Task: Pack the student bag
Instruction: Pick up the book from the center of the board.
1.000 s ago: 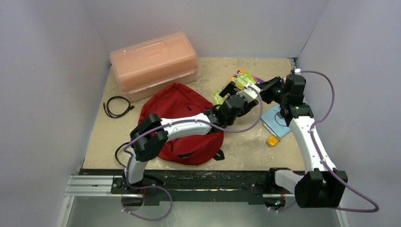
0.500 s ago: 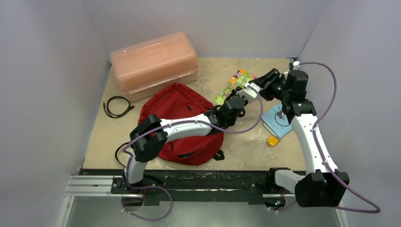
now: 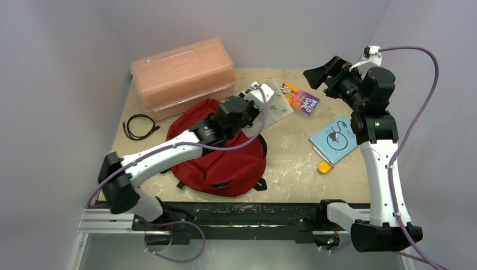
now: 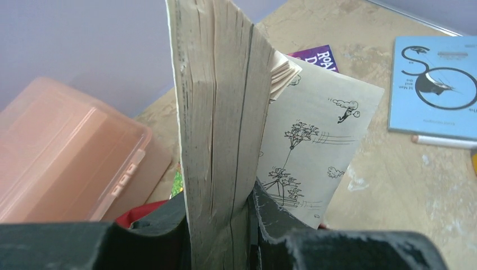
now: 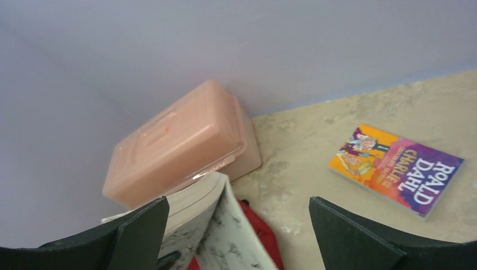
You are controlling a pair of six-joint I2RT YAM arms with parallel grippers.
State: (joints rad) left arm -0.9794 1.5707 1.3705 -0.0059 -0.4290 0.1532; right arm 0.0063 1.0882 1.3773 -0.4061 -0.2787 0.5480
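The student bag (image 3: 225, 160), dark red with black straps, lies flat in the middle of the table; a strip of it shows in the left wrist view (image 4: 135, 212) and the right wrist view (image 5: 260, 232). My left gripper (image 3: 254, 97) hangs over the bag's far edge, shut on a thick paperback (image 4: 216, 129) held by its page block, one illustrated leaf (image 4: 315, 152) hanging loose. The same paperback (image 5: 194, 211) shows below my right gripper (image 5: 237, 216). My right gripper (image 3: 322, 72) is raised at the back right, open and holding nothing.
A translucent orange-pink box (image 3: 183, 76) stands at the back left. A purple and orange Roald Dahl book (image 3: 301, 98) lies at the back centre. Right of the bag are a blue booklet (image 3: 336, 138) and a small orange item (image 3: 323, 167). A black cable (image 3: 139, 126) lies at the left.
The right gripper let go of the paperback, opened wide and rose to the back right. The left gripper closed on the paperback and carried it left, over the bag's far edge.
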